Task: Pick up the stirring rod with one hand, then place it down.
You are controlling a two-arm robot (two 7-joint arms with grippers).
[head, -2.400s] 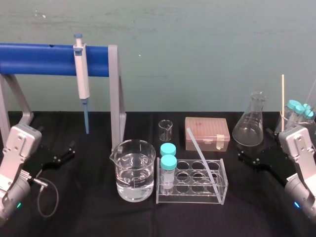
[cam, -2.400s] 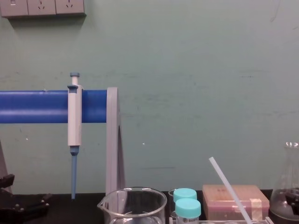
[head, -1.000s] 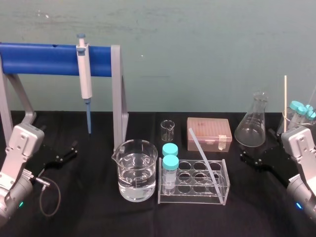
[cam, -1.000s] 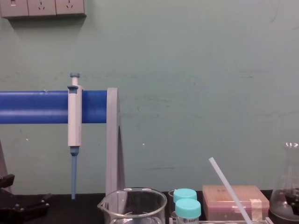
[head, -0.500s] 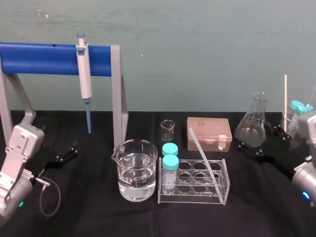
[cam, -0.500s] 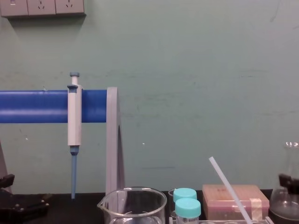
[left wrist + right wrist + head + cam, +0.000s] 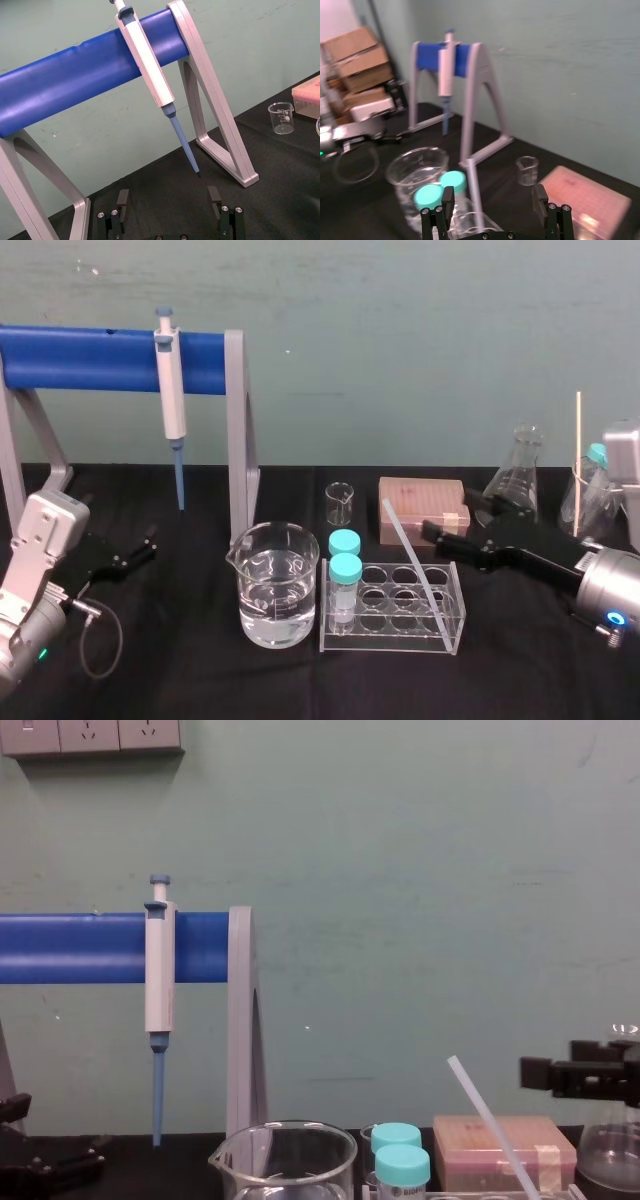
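At the middle of the black table, the stirring rod (image 7: 411, 556) leans in the clear test-tube rack (image 7: 390, 642), its foot down in the rack's front right corner and its top tilted up toward the back left. Two teal-capped tubes (image 7: 342, 571) stand at the rack's left end, and a beaker of water (image 7: 268, 585) sits just beside the rack on that side.

My right gripper (image 7: 450, 515) hangs above the table just right of the rod's upper end, in front of the pink tip box (image 7: 422, 510), not touching the rod. Its fingers are spread wide and hold nothing. From its wrist camera I see the rod (image 7: 473, 190) rising in the gap between the two fingers (image 7: 448, 198), farther off. In the chest view the gripper (image 7: 548, 1074) sits level with the rod's top (image 7: 489, 1123) and apart from it.

My left gripper (image 7: 133, 548) is parked low at the table's left side, in front of the blue stand (image 7: 100, 360) where the pipette (image 7: 171, 395) hangs, its fingers wide apart and empty.
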